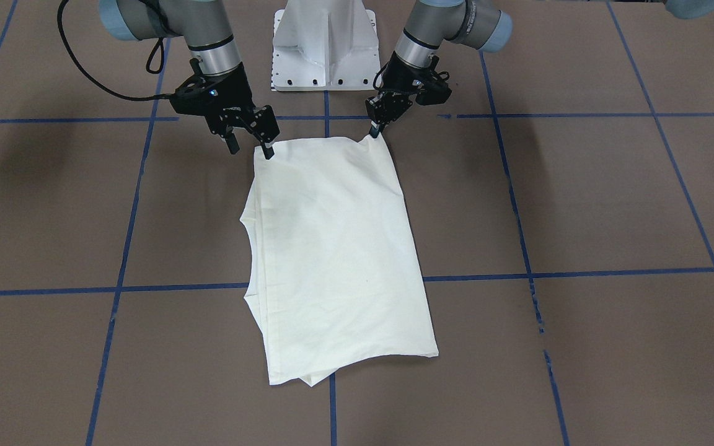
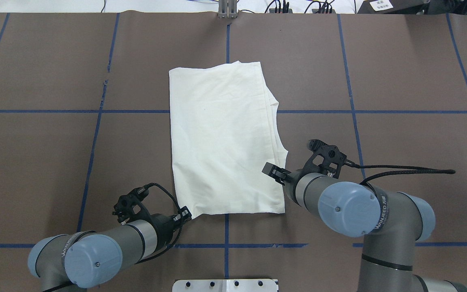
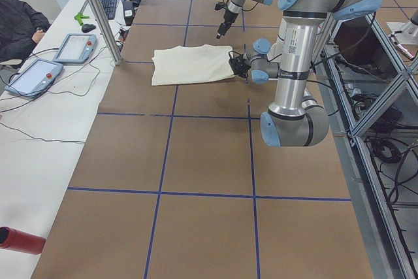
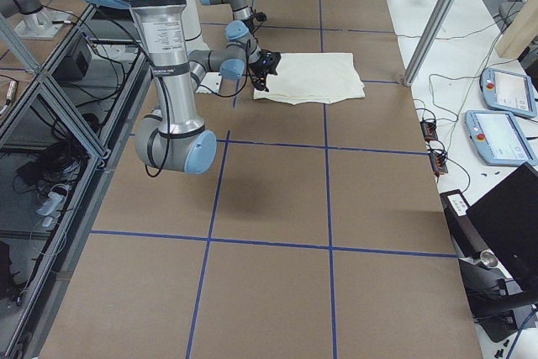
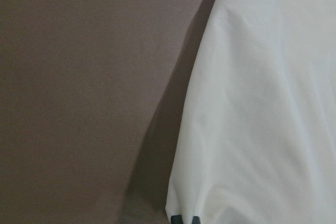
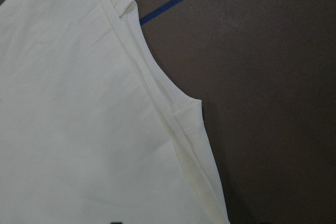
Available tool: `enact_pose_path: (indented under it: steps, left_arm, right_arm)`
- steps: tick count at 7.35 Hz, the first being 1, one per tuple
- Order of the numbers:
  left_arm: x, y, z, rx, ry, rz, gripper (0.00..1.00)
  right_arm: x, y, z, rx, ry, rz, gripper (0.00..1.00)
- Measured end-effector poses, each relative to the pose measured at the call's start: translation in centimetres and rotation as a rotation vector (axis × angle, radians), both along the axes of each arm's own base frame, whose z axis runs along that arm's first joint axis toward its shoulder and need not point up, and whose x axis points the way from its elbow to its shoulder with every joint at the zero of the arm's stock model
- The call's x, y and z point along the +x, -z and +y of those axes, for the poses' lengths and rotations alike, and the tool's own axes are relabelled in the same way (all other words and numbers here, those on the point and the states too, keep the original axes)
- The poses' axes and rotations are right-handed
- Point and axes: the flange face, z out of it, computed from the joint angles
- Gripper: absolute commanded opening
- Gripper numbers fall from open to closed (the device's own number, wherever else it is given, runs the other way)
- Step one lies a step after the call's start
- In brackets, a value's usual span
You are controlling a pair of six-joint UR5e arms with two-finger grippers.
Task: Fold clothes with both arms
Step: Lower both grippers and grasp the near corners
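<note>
The cream-white shirt (image 1: 332, 248) lies folded into a long rectangle, plain side up; its print is hidden. It also shows in the overhead view (image 2: 223, 138). My left gripper (image 1: 374, 131) is shut on the shirt's near corner and lifts it slightly; in the left wrist view its fingertips (image 5: 184, 219) pinch the cloth (image 5: 262, 103). My right gripper (image 1: 250, 150) is open at the other near corner, with one finger above the cloth and the other off it. The right wrist view shows the layered shirt edge (image 6: 173, 114).
The brown table (image 1: 580, 204) carries blue tape grid lines (image 1: 518, 272). The white pedestal base (image 1: 325, 43) stands just behind the shirt between the arms. Operator pendants (image 3: 55, 60) lie on a side bench beyond the table's far edge.
</note>
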Motion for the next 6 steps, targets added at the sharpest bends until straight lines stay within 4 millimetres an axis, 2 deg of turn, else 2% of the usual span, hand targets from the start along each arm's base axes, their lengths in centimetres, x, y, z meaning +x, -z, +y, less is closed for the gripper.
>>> enact_pose_path:
  steps: [2, 4, 6]
  left_arm:
    - [-0.2, 0.3, 0.0, 0.001, 0.001, 0.006, 0.00]
    - [-0.2, 0.3, 0.0, 0.002, 0.002, 0.006, 0.00]
    - [-0.3, 0.2, 0.0, 0.001, 0.003, 0.006, 0.00]
  right_arm:
    - [-3.0, 0.3, 1.5, -0.087, -0.027, 0.015, 0.85]
    - [-5.8, 0.3, 4.2, -0.129, -0.055, 0.005, 0.83]
    - [-7.3, -0.2, 5.0, -0.149, -0.083, 0.009, 0.82]
